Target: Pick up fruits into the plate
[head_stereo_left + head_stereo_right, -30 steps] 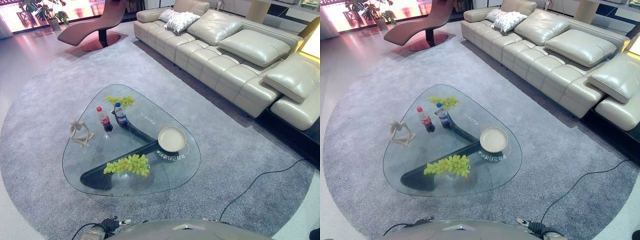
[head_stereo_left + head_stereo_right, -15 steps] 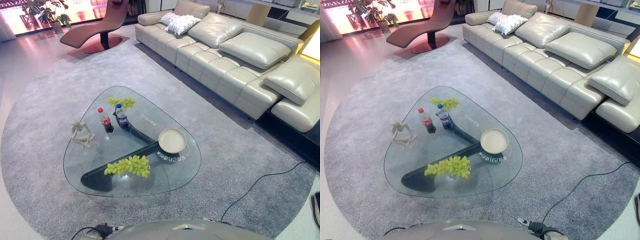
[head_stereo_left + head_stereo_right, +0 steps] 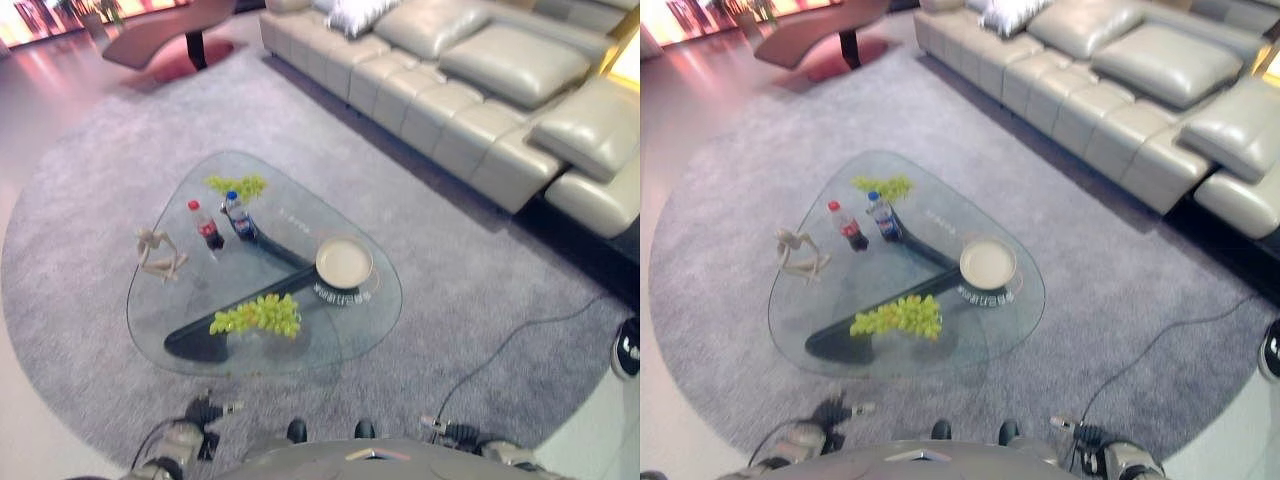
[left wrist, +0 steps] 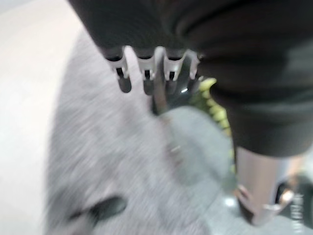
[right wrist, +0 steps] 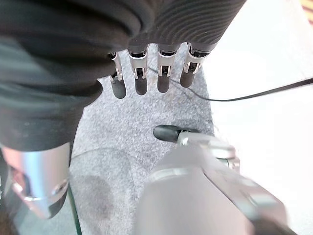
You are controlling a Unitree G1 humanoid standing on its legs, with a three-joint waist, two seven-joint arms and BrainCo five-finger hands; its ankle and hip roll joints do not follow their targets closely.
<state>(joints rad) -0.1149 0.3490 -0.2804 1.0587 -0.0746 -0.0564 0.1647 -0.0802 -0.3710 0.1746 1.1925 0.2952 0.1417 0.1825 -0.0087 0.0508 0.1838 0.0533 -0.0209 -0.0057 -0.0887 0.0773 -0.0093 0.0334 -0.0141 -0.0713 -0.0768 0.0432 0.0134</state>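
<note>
A bunch of green grapes lies near the front of the glass table. A second, smaller bunch sits at its far end. The round cream plate stands bare on the table's right side. My left hand hangs low at the lower left, short of the table's near edge. In its wrist view the left hand's fingers are straight and hold nothing, with grapes past them. My right hand hangs at the lower right over the rug, its fingers straight and empty.
Two small bottles and a pale figurine stand on the table's left half. A grey rug surrounds the table. A long cream sofa runs along the right. A dark shoe shows at the right edge.
The camera has tipped downward, so the whole scene shifted up. Both hands have come into view at the bottom edge. Nothing on the table has moved.
</note>
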